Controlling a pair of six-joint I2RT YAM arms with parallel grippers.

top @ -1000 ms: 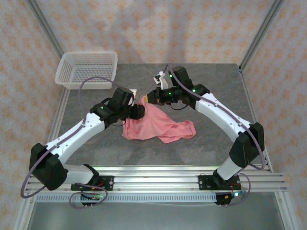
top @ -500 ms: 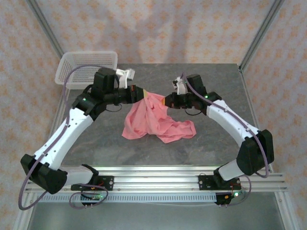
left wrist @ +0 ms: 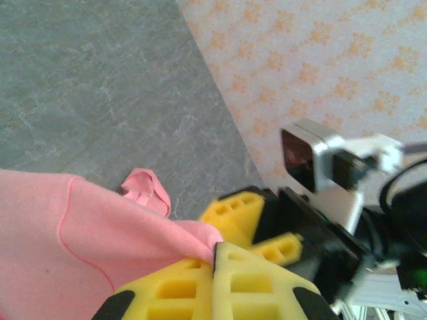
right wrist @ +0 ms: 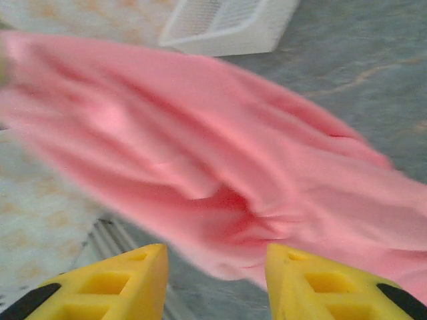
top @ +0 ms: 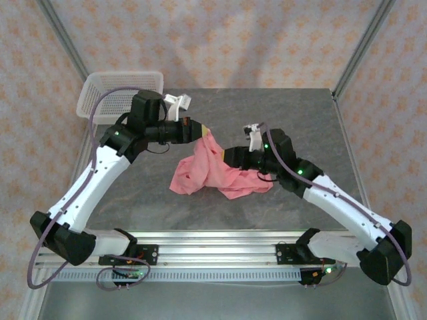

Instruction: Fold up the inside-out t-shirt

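Left gripper [left wrist: 213, 257]: yellow fingers tight together, pinching a fold of cloth.
T-shirt [left wrist: 87, 233]: pink, draping left from the pinch, seam showing.
Table [left wrist: 100, 87]: grey, behind.

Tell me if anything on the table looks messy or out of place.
The shirt is a crumpled heap mid-table, not flat; one edge hangs lifted from the shut left gripper. The right gripper is open beside it. The basket looks fine.
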